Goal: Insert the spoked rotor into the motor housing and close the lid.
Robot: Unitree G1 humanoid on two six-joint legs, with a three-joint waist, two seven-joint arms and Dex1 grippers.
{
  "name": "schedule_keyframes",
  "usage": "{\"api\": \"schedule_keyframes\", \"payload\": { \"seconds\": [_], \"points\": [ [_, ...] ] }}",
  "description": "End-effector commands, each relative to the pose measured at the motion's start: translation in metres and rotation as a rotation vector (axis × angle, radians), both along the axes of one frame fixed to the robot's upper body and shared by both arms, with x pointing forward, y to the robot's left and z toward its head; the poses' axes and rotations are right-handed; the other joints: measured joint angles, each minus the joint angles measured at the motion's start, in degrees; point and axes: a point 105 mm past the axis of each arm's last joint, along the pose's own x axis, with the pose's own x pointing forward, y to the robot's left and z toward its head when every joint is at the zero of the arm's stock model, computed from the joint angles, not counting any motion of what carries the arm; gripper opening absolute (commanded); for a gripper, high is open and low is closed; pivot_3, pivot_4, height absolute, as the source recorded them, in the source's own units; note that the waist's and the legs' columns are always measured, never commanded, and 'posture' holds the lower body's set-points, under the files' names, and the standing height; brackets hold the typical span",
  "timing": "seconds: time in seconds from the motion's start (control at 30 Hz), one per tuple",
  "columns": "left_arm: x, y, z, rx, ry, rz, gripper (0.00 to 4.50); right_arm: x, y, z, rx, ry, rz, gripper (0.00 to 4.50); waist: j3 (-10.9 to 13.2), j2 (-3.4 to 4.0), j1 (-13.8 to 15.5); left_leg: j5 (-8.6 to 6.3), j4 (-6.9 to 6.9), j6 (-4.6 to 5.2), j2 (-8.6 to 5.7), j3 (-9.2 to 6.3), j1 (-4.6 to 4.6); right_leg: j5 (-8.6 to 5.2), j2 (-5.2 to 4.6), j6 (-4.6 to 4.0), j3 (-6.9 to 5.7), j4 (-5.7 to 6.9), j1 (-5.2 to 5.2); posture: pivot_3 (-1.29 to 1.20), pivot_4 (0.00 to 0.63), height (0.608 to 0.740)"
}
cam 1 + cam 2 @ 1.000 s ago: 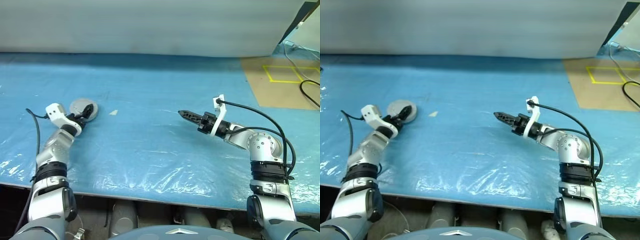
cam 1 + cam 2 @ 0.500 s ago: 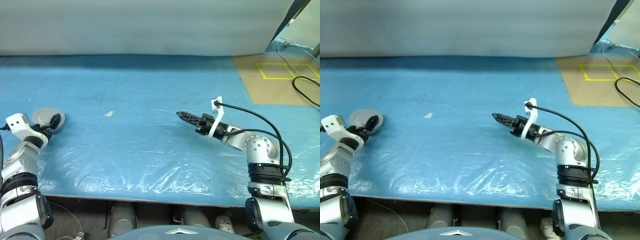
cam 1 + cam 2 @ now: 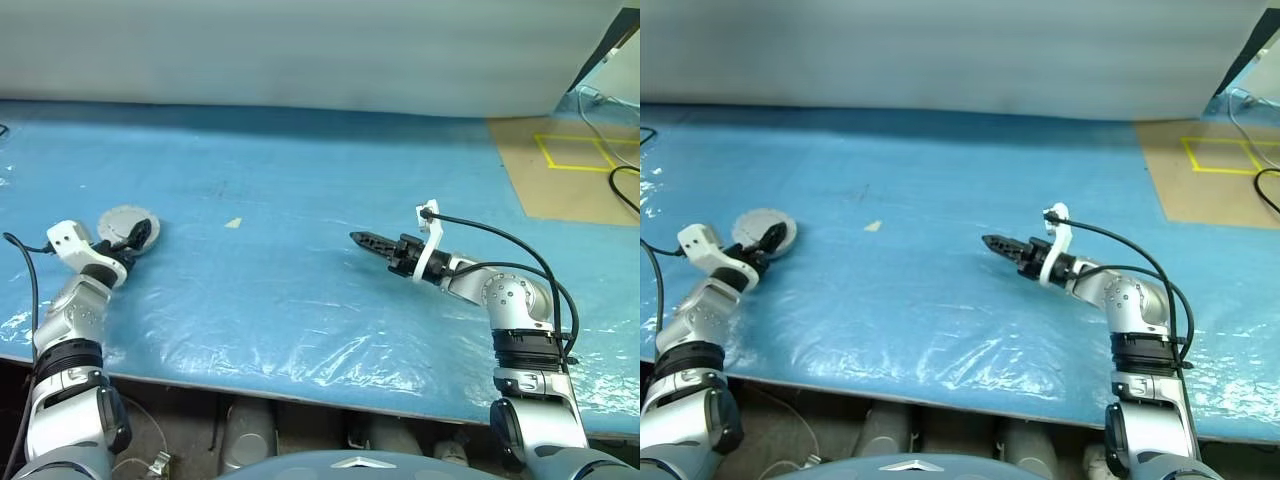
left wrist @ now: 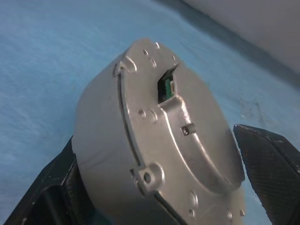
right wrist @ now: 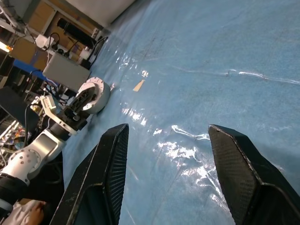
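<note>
The motor housing (image 3: 121, 221) is a round grey metal body at the table's left, seen close in the left wrist view (image 4: 154, 140). The lid, plain silver-grey face outward, covers it with a seam around the edge. My left gripper (image 3: 135, 235) is shut on the housing, one black finger (image 4: 47, 187) on each side of it. The housing looks tipped up rather than lying flat. The spoked rotor is hidden. My right gripper (image 3: 357, 238) hovers over the table's middle, pointing left, open with nothing between its fingers (image 5: 108, 164).
Blue plastic sheeting (image 3: 300, 300) covers the table. A small pale tape scrap (image 3: 233, 222) lies to the right of the housing. A brown board with a yellow square (image 3: 570, 160) and black cables (image 3: 625, 185) lie at the far right. The table's front edge runs close to me.
The camera has swung. Measured against the tape scrap, my left gripper and the housing have shifted to the left together. The right gripper has kept its place.
</note>
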Motion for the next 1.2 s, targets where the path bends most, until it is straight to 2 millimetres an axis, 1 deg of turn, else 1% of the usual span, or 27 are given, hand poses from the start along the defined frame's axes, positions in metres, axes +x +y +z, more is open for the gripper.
{"api": "schedule_keyframes", "payload": {
  "seconds": [0.03, 0.1, 0.17, 0.3, 0.33, 0.4, 0.47, 0.53, 0.57, 0.63, 0.8, 0.87, 0.9, 0.97, 1.03, 1.07, 1.2],
  "points": [
    [0.005, -0.013, 0.050, -0.177, -0.182, -0.120, 4.49, -0.004, 0.001, 0.005, 0.002, -0.034, 0.011, 2.84, 0.1, -0.10, -0.2, 0.00, 0.01, 0.00, 0.00, -0.01, 0.00, 0.00, 0.00, 0.00, 0.00, 0.00, 0.00, 0.00, 0.150, 0.740],
    [-0.003, -0.024, 0.062, -0.304, -0.210, -0.238, 4.49, -0.006, 0.002, 0.003, 0.002, -0.029, 0.013, 2.84, 0.1, -0.17, -0.4, 0.00, 0.00, 0.00, 0.04, -0.03, -0.03, 0.00, 0.03, 0.00, -0.02, 0.00, -0.03, 0.00, 0.150, 0.740],
    [-0.010, -0.026, 0.068, -0.366, -0.209, -0.293, 4.49, -0.007, 0.003, 0.001, -0.001, -0.023, 0.012, 2.84, 0.1, -0.17, -0.5, 0.00, -0.02, -0.01, 0.03, -0.02, -0.09, 0.00, 0.04, -0.01, -0.02, 0.00, -0.11, 0.00, 0.150, 0.740],
    [-0.017, -0.013, 0.067, -0.385, -0.201, -0.251, 4.49, -0.007, 0.004, -0.003, -0.007, -0.016, 0.005, 2.84, 0.1, -0.16, -0.8, 0.00, -0.13, -0.01, 0.03, -0.02, 0.01, -0.02, 0.06, -0.04, -0.01, -0.05, -0.11, 0.00, 0.150, 0.740],
    [-0.016, -0.011, 0.065, -0.371, -0.187, -0.239, 4.49, -0.007, 0.004, -0.003, -0.008, -0.016, 0.005, 2.84, 0.1, -0.16, -0.8, 0.00, -0.16, -0.01, 0.04, -0.03, 0.02, -0.03, 0.07, -0.04, -0.01, -0.09, -0.11, 0.00, 0.150, 0.740],
    [-0.015, 0.002, 0.056, -0.309, -0.147, -0.159, 4.49, -0.006, 0.004, -0.004, -0.010, -0.014, 0.006, 2.84, 0.1, -0.16, -0.7, 0.00, -0.21, -0.01, 0.05, -0.04, 0.02, -0.03, 0.08, -0.04, -0.01, -0.17, -0.10, 0.00, 0.150, 0.740],
    [-0.014, 0.011, 0.053, -0.263, -0.126, -0.108, 4.49, -0.006, 0.004, -0.004, -0.011, -0.014, 0.005, 2.84, 0.1, -0.16, -0.6, 0.00, -0.26, 0.00, 0.05, -0.06, 0.02, -0.02, 0.09, -0.03, -0.01, -0.25, -0.08, 0.00, 0.150, 0.740],
    [-0.014, 0.015, 0.060, -0.248, -0.149, -0.104, 4.49, -0.005, 0.003, -0.004, -0.016, -0.014, 0.004, 2.84, 0.1, -0.17, -0.6, 0.00, -0.31, 0.00, 0.04, -0.11, 0.00, 0.00, 0.10, 0.00, -0.02, -0.37, -0.06, 0.00, 0.150, 0.740],
    [-0.014, 0.015, 0.063, -0.248, -0.160, -0.111, 4.49, -0.005, 0.003, -0.004, -0.018, -0.014, 0.004, 2.84, 0.1, -0.19, -0.6, 0.00, -0.35, 0.00, 0.04, -0.14, 0.00, 0.00, 0.09, 0.01, -0.02, -0.43, -0.05, 0.00, 0.150, 0.740],
    [-0.014, 0.009, 0.068, -0.249, -0.173, -0.152, 4.49, -0.004, 0.003, -0.002, -0.011, -0.018, 0.007, 2.84, 0.1, -0.19, -0.5, 0.00, -0.39, -0.01, 0.01, -0.15, -0.04, 0.07, 0.09, 0.13, -0.05, -0.46, -0.05, 0.00, 0.150, 0.740],
    [-0.013, -0.005, 0.068, -0.232, -0.180, -0.222, 4.49, -0.003, 0.005, 0.000, 0.002, -0.021, 0.011, 2.84, 0.1, -0.19, -0.6, 0.00, -0.41, -0.01, 0.03, -0.13, -0.03, 0.06, 0.10, 0.10, -0.06, -0.45, -0.05, 0.00, 0.150, 0.740],
    [-0.013, -0.023, 0.071, -0.214, -0.183, -0.299, 4.49, -0.002, 0.006, 0.002, 0.003, -0.025, 0.016, 2.84, 0.1, -0.19, -0.6, 0.00, -0.41, -0.01, 0.03, -0.13, -0.02, 0.00, 0.09, 0.01, -0.06, -0.44, -0.05, 0.00, 0.150, 0.740],
    [-0.014, -0.029, 0.072, -0.206, -0.183, -0.323, 4.49, -0.002, 0.006, 0.002, 0.003, -0.027, 0.017, 2.84, 0.1, -0.19, -0.6, 0.00, -0.40, -0.01, 0.03, -0.13, -0.02, 0.00, 0.09, 0.01, -0.05, -0.45, -0.05, 0.00, 0.150, 0.740],
    [-0.016, -0.053, 0.078, -0.162, -0.186, -0.425, 4.49, -0.002, 0.005, 0.010, 0.006, -0.060, 0.022, 2.84, 0.1, -0.19, -0.6, 0.00, -0.40, -0.01, 0.03, -0.11, -0.03, 0.00, 0.08, 0.00, -0.05, -0.44, -0.05, 0.00, 0.150, 0.740],
    [-0.016, -0.075, 0.090, -0.129, -0.211, -0.510, 4.49, 0.000, 0.001, 0.018, 0.000, -0.100, 0.019, 2.84, 0.1, -0.19, -0.5, 0.00, -0.39, -0.01, 0.04, -0.08, -0.03, 0.00, 0.09, 0.00, -0.05, -0.43, -0.05, 0.00, 0.150, 0.740],
    [-0.016, -0.080, 0.094, -0.123, -0.220, -0.531, 4.49, 0.000, -0.002, 0.022, -0.003, -0.123, 0.019, 2.84, 0.1, -0.19, -0.5, 0.00, -0.39, -0.01, 0.05, -0.05, -0.05, 0.00, 0.09, 0.00, -0.07, -0.42, -0.05, 0.00, 0.150, 0.740],
    [-0.020, -0.145, 0.119, 0.050, -0.270, -0.812, 4.49, 0.001, -0.010, 0.038, -0.042, -0.221, 0.031, 2.84, 0.1, -0.19, -0.3, 0.01, -0.36, 0.00, 0.02, 0.00, -0.07, 0.00, 0.08, 0.00, -0.07, -0.42, -0.03, 0.00, 0.150, 0.740]
  ]
}}
